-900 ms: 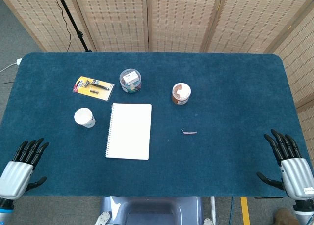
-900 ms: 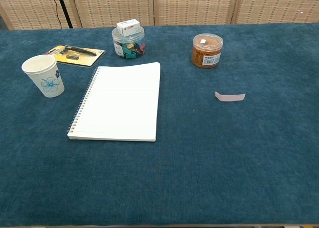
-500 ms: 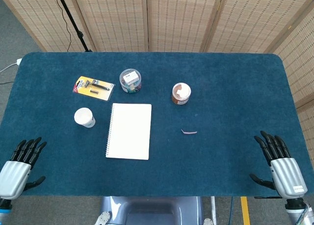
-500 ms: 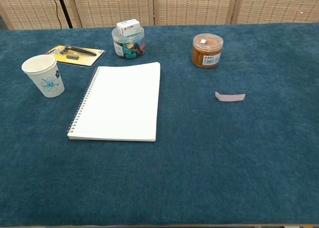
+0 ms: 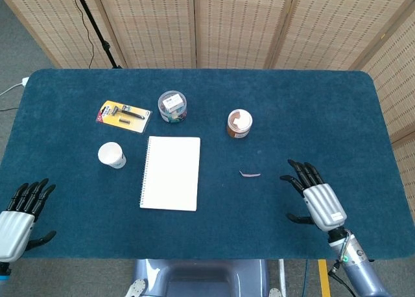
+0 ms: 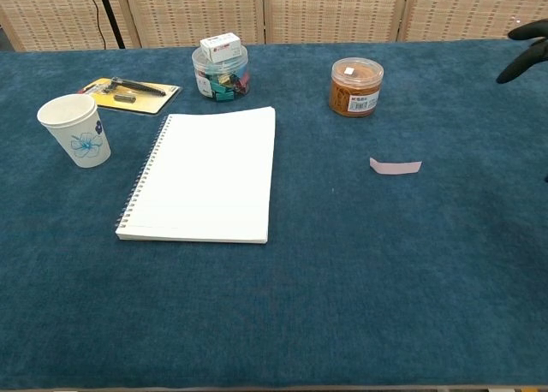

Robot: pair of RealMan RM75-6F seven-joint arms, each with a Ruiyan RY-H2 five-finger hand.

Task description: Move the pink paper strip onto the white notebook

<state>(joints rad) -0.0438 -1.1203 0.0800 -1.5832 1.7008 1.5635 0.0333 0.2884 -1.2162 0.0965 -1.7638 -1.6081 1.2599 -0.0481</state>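
The pink paper strip (image 5: 249, 174) (image 6: 395, 166) stands on its long edge on the blue table, right of the white spiral notebook (image 5: 171, 172) (image 6: 205, 173). My right hand (image 5: 316, 196) hovers open over the table, a short way right of the strip, fingers spread and holding nothing. In the chest view only its dark fingertips (image 6: 524, 44) show at the right edge. My left hand (image 5: 18, 213) is open at the near left corner, over the table, far from both objects.
A paper cup (image 5: 111, 155) (image 6: 75, 130) stands left of the notebook. Behind the notebook are a yellow razor pack (image 5: 123, 116), a clear tub of clips (image 5: 172, 106) and a brown jar (image 5: 238, 123) (image 6: 355, 86). Folding screens stand behind the table.
My right hand has moved left and forward from the table's near right corner toward the strip, entering the chest view. My left hand has barely moved. The strip and notebook have not moved.
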